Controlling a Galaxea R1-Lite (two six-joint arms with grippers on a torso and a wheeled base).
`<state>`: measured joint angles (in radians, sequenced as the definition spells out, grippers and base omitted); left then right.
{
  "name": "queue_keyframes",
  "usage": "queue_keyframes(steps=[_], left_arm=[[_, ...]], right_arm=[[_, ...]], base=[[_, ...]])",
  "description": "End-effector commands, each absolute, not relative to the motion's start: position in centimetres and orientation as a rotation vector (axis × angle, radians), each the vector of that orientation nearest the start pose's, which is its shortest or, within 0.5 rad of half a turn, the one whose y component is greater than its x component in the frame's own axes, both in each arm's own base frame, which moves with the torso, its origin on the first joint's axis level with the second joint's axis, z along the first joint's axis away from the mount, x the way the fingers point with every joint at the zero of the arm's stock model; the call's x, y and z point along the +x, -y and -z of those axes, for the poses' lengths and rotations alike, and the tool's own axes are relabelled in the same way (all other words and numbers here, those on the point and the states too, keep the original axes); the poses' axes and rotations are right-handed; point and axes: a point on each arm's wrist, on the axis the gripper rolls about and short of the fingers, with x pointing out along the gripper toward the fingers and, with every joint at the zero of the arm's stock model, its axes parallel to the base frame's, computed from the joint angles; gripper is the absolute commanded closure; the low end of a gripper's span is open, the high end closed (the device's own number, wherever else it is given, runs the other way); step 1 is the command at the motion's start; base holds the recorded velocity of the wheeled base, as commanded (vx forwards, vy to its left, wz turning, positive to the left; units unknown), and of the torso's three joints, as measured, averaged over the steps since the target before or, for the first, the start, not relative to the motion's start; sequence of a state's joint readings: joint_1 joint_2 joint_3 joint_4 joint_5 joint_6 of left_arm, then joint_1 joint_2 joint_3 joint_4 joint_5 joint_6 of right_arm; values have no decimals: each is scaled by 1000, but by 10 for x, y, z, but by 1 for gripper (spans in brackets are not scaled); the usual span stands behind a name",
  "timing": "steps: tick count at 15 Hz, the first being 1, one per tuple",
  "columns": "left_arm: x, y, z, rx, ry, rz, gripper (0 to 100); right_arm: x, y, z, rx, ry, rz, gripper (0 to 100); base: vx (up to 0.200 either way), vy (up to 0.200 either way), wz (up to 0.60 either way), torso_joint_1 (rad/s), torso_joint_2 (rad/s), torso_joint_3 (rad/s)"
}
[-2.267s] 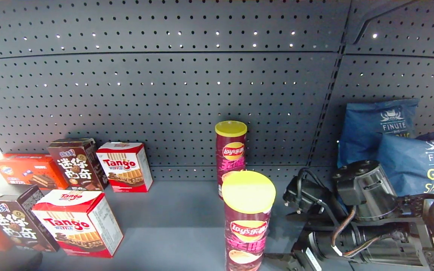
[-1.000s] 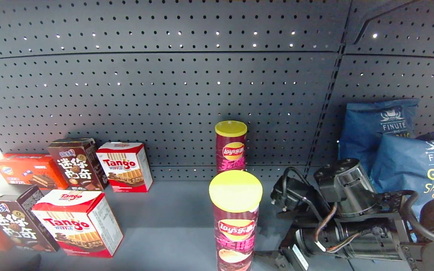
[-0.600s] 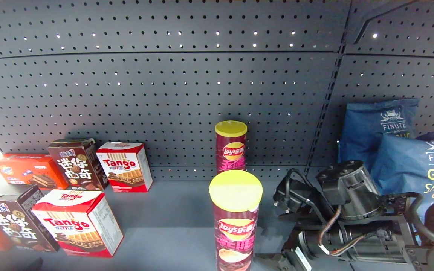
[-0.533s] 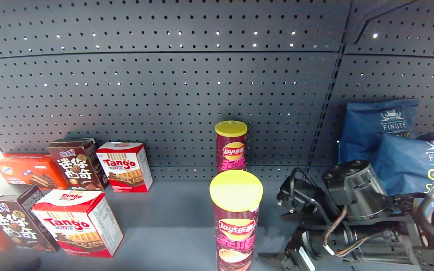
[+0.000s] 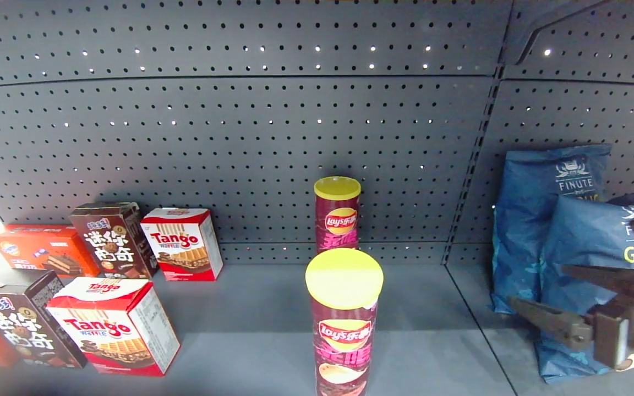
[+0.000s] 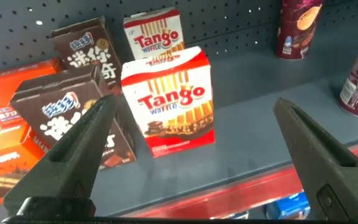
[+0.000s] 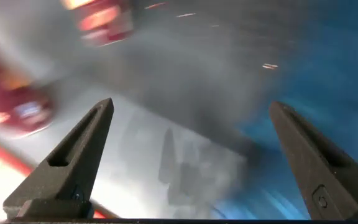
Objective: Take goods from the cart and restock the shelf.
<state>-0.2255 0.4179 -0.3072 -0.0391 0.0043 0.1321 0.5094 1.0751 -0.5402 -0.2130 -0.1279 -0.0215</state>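
Observation:
Two maroon chip cans with yellow lids stand upright on the grey shelf (image 5: 240, 319): one (image 5: 337, 214) against the pegboard, the other (image 5: 344, 319) in front of it near the shelf's front edge. My right gripper (image 5: 564, 297) is open and empty, off to the right of the front can, in front of the blue bags. The right wrist view is blurred; it shows the open right gripper (image 7: 191, 106) and a maroon can (image 7: 17, 109) far off. My left gripper (image 6: 194, 104) is open and empty before the front wafer box (image 6: 169, 99), with the cans (image 6: 297, 28) beyond.
Wafer and chocolate boxes (image 5: 113, 324) stand in two rows on the shelf's left part. Two blue snack bags (image 5: 548, 220) lean against the pegboard at the right. Bare shelf lies between the boxes and the cans. The shelf's front edge is red (image 6: 229, 196).
The front can shifted slightly left and then stood still. My right arm has drawn back to the right, away from the can, its fingers now apart and in plain sight.

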Motion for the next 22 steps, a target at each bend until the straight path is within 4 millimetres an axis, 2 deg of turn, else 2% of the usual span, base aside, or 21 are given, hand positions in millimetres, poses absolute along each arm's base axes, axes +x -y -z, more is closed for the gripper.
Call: queue_keyframes(steps=[1,2,3,5,6,7,8,9,12,14,20,22], left_arm=[[-8,-2,-156,142,-8,221,0],[-14,-3,-149,141,-3,216,0],[-18,-4,-146,141,-3,216,0],[-31,-7,-132,147,-1,216,0],[-35,-8,-124,150,-15,215,0],[-35,-8,-124,150,-16,217,0],[-35,-8,-123,150,-18,218,0],[-34,-8,-121,152,-27,219,0],[-32,-7,-115,155,-48,222,0],[-31,-7,-113,154,-51,221,0],[-31,-7,-116,152,-41,217,0],[-31,-7,-115,152,-45,220,0]], right_arm=[[61,-18,-177,13,-163,-46,0],[47,-10,-158,44,-151,49,0],[40,-6,-149,60,-143,92,0],[15,8,-109,97,-101,265,0],[-2,14,-93,106,-77,311,0],[-12,16,-85,93,-84,296,0],[-23,18,-84,60,-30,182,0],[-25,15,-84,-8,-6,-3,0],[-24,8,-83,-35,23,-320,0],[-22,5,-76,-43,14,-419,0],[-22,6,-76,-1,3,-408,0],[-19,4,-76,-6,-44,-350,0]], base=[[0,0,0,0,0,0],[0,0,0,0,0,0],[0,0,0,0,0,0],[0,0,0,0,0,0],[0,0,0,0,0,0],[0,0,0,0,0,0],[0,0,0,0,0,0],[0,0,0,0,0,0],[0,0,0,0,0,0],[0,0,0,0,0,0],[0,0,0,0,0,0],[0,0,0,0,0,0]])
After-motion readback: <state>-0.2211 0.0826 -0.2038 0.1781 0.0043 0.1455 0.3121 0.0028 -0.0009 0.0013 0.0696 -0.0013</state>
